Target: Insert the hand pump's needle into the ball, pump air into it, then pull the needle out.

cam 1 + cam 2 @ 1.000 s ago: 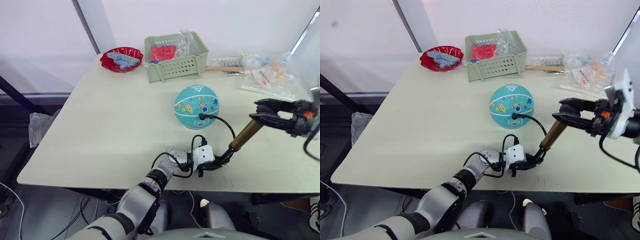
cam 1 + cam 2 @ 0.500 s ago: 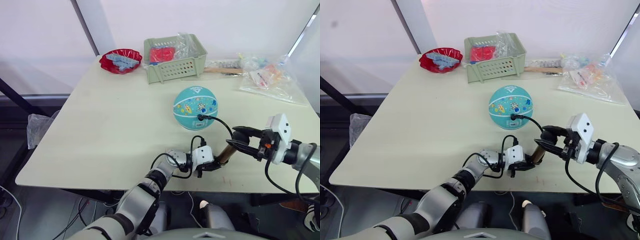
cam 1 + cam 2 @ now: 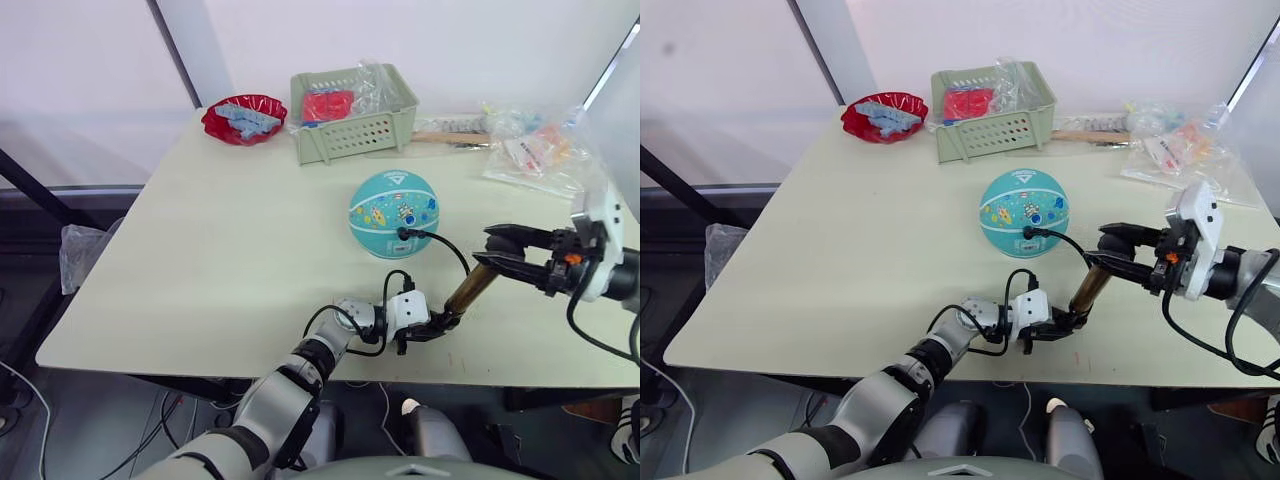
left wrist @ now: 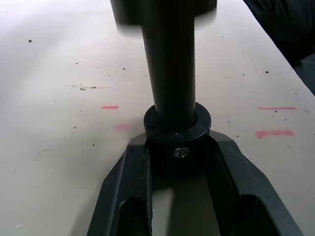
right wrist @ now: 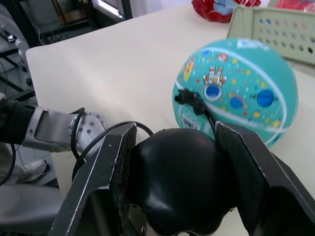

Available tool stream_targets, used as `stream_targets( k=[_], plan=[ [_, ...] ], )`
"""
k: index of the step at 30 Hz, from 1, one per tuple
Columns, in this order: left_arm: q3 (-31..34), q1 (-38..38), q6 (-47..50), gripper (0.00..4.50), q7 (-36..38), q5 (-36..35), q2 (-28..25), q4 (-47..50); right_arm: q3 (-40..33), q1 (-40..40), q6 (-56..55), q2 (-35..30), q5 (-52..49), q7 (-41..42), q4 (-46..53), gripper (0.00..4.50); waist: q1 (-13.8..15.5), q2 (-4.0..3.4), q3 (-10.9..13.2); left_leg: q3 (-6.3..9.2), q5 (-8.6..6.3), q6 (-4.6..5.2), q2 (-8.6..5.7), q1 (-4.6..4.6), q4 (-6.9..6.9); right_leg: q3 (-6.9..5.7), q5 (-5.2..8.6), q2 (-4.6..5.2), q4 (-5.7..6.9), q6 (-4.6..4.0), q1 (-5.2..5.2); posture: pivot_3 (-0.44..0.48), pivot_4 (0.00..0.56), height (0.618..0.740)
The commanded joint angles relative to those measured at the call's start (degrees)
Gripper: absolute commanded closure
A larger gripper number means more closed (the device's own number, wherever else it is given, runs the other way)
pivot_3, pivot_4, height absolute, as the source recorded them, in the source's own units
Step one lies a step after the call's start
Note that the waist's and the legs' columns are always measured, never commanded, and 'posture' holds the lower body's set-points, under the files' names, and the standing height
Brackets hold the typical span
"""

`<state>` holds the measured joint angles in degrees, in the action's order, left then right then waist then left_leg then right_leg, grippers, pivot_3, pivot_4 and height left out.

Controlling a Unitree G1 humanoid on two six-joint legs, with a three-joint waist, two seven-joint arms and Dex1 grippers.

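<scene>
Teal printed ball (image 3: 393, 213) sits mid-table (image 3: 220, 240). Behind it: green slotted plastic basket (image 3: 352, 113), red bowl (image 3: 243, 119) to its left, clear plastic bags (image 3: 545, 150) far right. Brass-gold hand pump (image 3: 468, 291) stands tilted near the front edge, right of the ball, its thin black hose (image 3: 440, 243) reaching the ball's near side.

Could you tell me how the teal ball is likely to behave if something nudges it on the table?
The ball is round and rests free on the flat table with nothing bracing it, so it would probably roll. The thin hose plugged into it looks floppy and would likely restrain it only slightly. It is probably light for its size.
</scene>
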<state>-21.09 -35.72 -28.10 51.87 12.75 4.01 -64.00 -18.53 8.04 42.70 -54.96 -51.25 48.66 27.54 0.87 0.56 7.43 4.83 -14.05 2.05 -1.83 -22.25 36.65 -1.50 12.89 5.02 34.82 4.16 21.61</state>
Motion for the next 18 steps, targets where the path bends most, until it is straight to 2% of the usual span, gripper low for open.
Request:
stream_targets(
  k=[1,7,13,18],
  plan=[
    [-3.74,4.69,4.27,3.40,-0.11,5.08,-2.95,-7.70,-6.16,6.15,0.53,-3.61,-3.16,-0.67,2.33,2.41,0.00,-0.01,0.02,-0.01,-0.01,-0.01,0.00,0.00,0.00,0.00,0.00,0.00,0.00,0.00,0.00,0.000,0.150,0.737],
    [-3.94,4.44,4.68,3.40,-0.30,5.31,-2.95,-7.85,-7.72,12.43,4.19,-8.17,-7.54,-1.56,3.01,2.41,0.06,-0.02,0.03,0.04,-0.05,-0.08,0.01,-0.07,0.01,-0.06,0.00,0.00,-0.01,0.00,0.04,0.000,0.150,0.737],
    [-4.06,4.29,5.00,3.40,-0.04,5.41,-2.91,-7.93,-7.24,17.42,6.33,-9.88,-10.10,-2.99,2.46,2.41,0.05,-0.04,0.06,0.04,-0.03,-0.07,0.01,-0.21,0.11,-0.06,-0.01,0.01,0.00,0.01,0.08,0.000,0.150,0.737],
    [-4.41,3.88,5.80,3.40,0.53,5.74,-2.81,-8.06,-1.17,16.64,6.43,-7.62,-8.91,-4.03,5.76,2.41,0.02,-0.04,0.04,0.04,-0.05,-0.09,0.02,-0.23,0.11,-0.06,-0.01,0.02,0.00,0.01,0.10,0.000,0.150,0.737]
  ],
)
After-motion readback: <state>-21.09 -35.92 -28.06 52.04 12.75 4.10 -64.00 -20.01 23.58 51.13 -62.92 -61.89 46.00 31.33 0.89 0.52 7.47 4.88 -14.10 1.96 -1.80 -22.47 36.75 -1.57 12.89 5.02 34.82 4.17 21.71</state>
